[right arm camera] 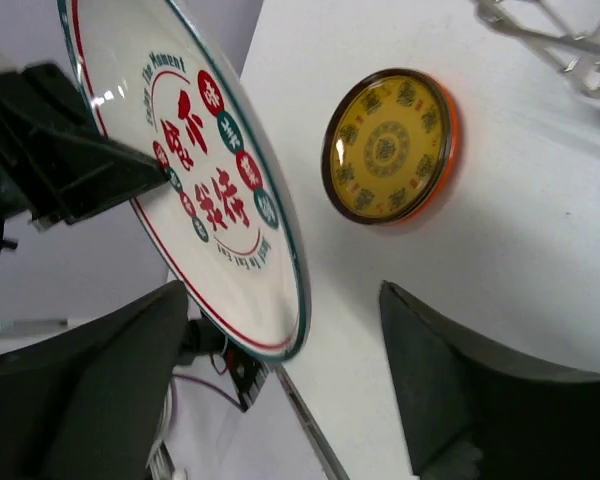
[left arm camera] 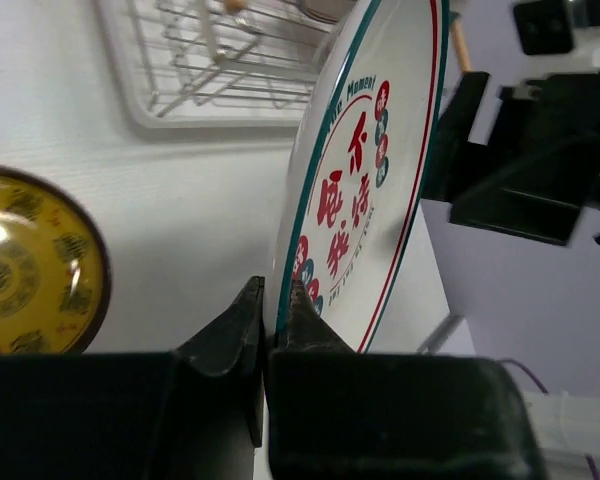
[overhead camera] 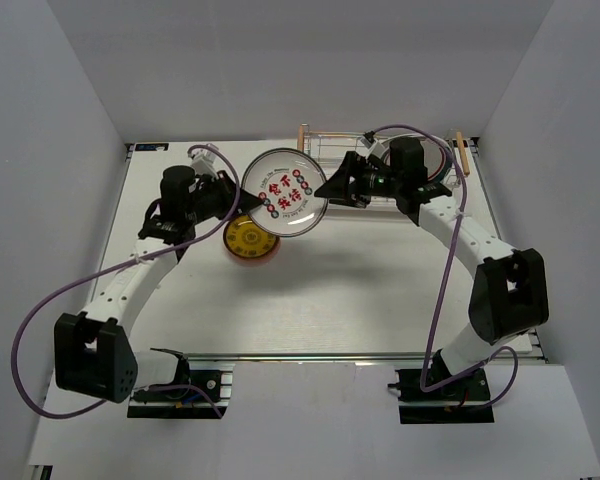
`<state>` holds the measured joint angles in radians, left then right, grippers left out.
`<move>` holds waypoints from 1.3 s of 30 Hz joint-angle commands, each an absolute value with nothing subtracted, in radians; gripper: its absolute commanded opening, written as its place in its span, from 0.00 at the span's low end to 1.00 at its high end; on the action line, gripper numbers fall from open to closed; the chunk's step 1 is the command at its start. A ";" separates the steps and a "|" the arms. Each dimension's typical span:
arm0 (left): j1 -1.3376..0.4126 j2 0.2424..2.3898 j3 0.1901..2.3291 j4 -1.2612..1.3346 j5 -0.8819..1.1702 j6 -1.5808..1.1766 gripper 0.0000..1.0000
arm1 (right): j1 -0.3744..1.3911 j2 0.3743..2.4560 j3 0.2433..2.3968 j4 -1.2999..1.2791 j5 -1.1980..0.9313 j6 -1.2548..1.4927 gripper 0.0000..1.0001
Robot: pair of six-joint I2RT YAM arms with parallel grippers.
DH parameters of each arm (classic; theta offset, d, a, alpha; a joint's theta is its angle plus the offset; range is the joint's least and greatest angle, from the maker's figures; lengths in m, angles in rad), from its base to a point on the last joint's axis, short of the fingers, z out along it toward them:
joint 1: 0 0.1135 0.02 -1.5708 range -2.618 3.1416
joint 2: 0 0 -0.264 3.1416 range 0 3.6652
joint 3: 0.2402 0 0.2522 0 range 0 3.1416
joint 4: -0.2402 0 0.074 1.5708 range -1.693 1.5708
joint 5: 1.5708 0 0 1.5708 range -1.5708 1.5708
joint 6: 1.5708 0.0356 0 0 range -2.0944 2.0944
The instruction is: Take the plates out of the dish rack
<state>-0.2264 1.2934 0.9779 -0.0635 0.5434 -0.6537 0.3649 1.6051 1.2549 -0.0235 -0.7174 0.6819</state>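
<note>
A large white plate (overhead camera: 285, 192) with a green rim and red characters is held tilted on edge above the table. My left gripper (overhead camera: 242, 197) is shut on its left rim; the wrist view shows the fingers (left arm camera: 277, 295) pinching the rim of the plate (left arm camera: 365, 190). My right gripper (overhead camera: 328, 188) is open at the plate's right rim. In its wrist view (right arm camera: 283, 300) the plate's edge (right arm camera: 190, 170) lies between the spread fingers without touching them. A small yellow patterned plate (overhead camera: 250, 240) with an orange rim lies flat on the table below. The dish rack (overhead camera: 380, 150) stands at the back, largely hidden by the right arm.
The rack's wooden handle bars (overhead camera: 302, 135) (overhead camera: 460, 152) stick up at both ends. The rack's wires (left arm camera: 210, 60) show at the top of the left wrist view. White enclosure walls stand on the left, right and back. The yellow plate also shows in both wrist views (left arm camera: 30, 265) (right arm camera: 388, 145).
</note>
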 commanded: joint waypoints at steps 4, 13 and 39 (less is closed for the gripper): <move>-0.201 1.160 0.991 -0.222 0.145 -0.712 0.00 | 0.345 1.554 1.350 -0.184 -0.496 0.574 0.89; 0.064 1.186 0.916 -0.319 -0.134 -0.847 0.00 | 0.324 1.451 1.315 -0.328 -0.160 0.471 0.89; 0.334 1.276 0.681 -0.192 -0.009 -0.891 0.31 | 0.238 1.394 1.259 -0.232 0.241 -0.067 0.89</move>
